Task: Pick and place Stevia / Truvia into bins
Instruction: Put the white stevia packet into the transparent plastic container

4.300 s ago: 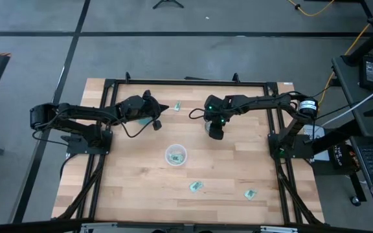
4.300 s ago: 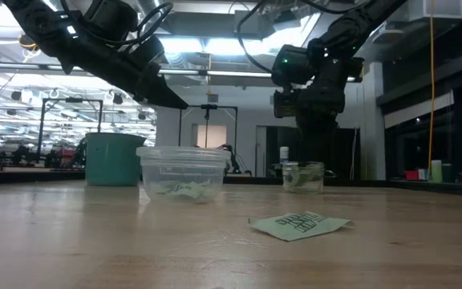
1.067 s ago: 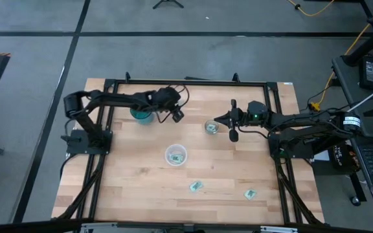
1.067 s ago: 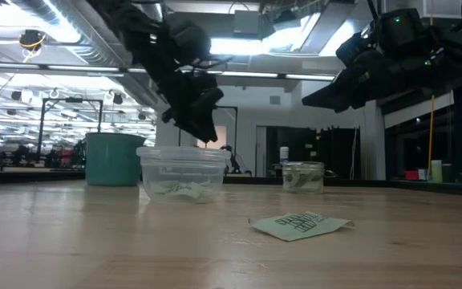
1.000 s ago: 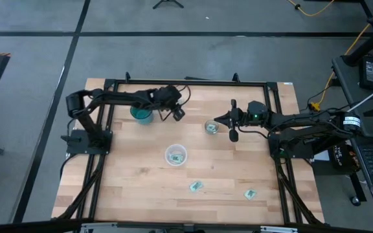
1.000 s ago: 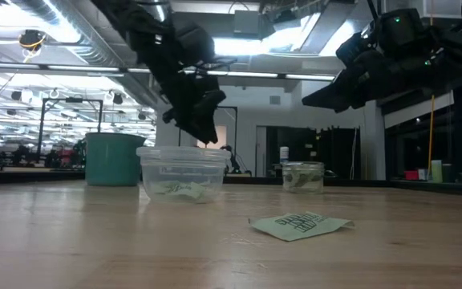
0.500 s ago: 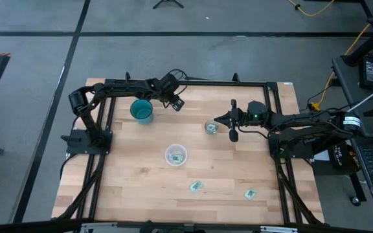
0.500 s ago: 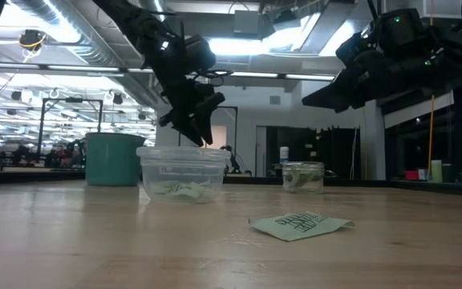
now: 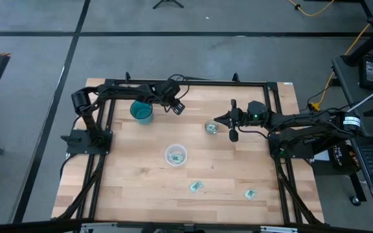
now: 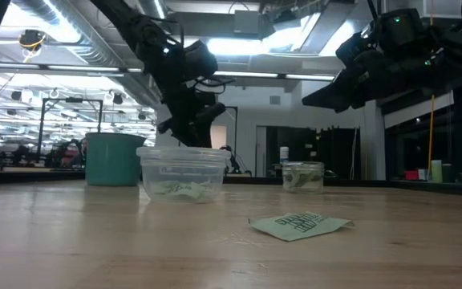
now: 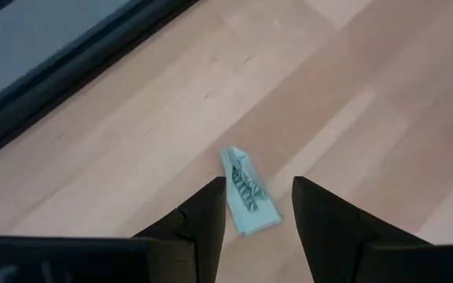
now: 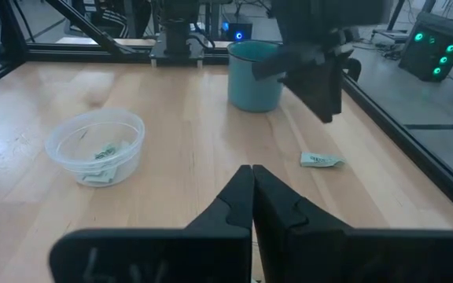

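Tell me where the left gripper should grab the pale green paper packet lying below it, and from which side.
Come straight down from above. The pale green paper packet lies flat on the wooden table, so probably only its long edges offer a grip. The open left gripper already straddles its narrow width; pinching mid-length looks best.

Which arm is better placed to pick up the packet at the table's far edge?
Left. Its open tool hangs right over that packet, near the teal cup. The right tool, shut, waits beside the glass cup, farther off.
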Robot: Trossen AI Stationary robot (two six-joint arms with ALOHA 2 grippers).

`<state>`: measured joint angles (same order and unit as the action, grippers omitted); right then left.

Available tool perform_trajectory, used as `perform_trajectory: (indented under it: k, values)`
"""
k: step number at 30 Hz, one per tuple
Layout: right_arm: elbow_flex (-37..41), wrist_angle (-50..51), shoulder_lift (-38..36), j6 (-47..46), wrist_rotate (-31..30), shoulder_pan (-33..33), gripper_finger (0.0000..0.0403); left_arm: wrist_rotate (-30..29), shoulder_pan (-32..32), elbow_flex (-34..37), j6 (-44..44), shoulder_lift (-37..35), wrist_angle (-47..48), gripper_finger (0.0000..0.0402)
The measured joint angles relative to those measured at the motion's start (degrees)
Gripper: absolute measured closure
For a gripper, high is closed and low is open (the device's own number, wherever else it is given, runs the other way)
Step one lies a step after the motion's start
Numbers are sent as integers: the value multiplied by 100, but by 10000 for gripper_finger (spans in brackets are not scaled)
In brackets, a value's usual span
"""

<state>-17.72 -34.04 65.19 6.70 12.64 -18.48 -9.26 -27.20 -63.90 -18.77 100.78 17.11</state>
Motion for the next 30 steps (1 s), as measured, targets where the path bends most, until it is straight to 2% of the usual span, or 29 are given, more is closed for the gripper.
perform_trajectory:
  k: [12, 30]
  values:
    - [0, 2, 0, -2, 0, 1, 397, -10, -44, 0, -19, 833, -366, 261]
    - [0, 0, 0, 0, -2, 2, 397, 145, -27, 0, 152, 1040, -459, 267]
